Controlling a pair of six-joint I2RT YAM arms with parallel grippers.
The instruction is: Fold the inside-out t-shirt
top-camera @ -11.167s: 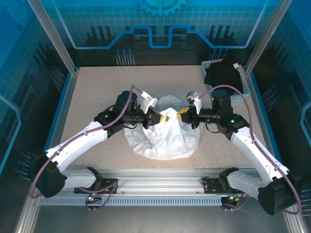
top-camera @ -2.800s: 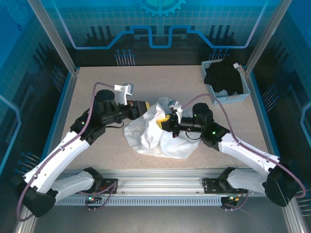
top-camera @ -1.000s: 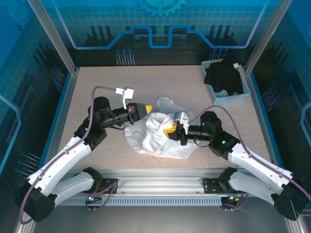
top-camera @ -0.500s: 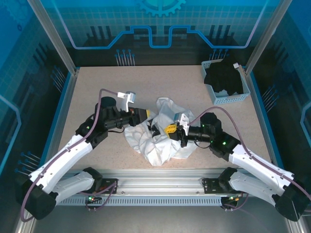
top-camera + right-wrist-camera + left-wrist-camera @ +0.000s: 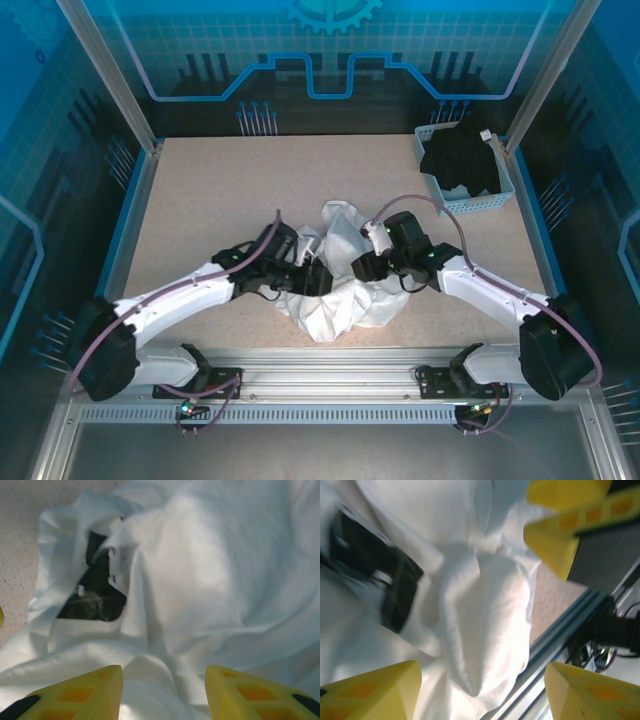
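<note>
As can be seen from above, a big speckled table [image 5: 200, 190] is spread out under the two arms. The white t-shirt [image 5: 345, 300] is bunched up in a lumpy heap on the table, near the front edge and about in the middle. It is not laid flat, and many folds and bumps are seen in it.

The left arm [image 5: 170, 300] is stretched in from the left side, and the right arm [image 5: 490, 290] is stretched in from the right side. Both are bent down low to the heap.

A light blue basket [image 5: 455, 207] is set at the far right corner of the table, well apart from the t-shirt. A black garment [image 5: 460, 160] is piled inside it.

The left hand [image 5: 312, 280] is held above the left side of the heap. In its own camera, its yellow fingers [image 5: 370, 690] are held wide apart. A thick fold of the t-shirt is seen in the gap, but it is not pinched.

The right hand [image 5: 362, 268] is held above the right side of the heap. Its yellow fingers [image 5: 75, 695] are held partly apart, with the t-shirt lying just past them, and nothing is squeezed.

A dark shape [image 5: 95, 600] is seen through a gap in the folds. What it is cannot be told.
</note>
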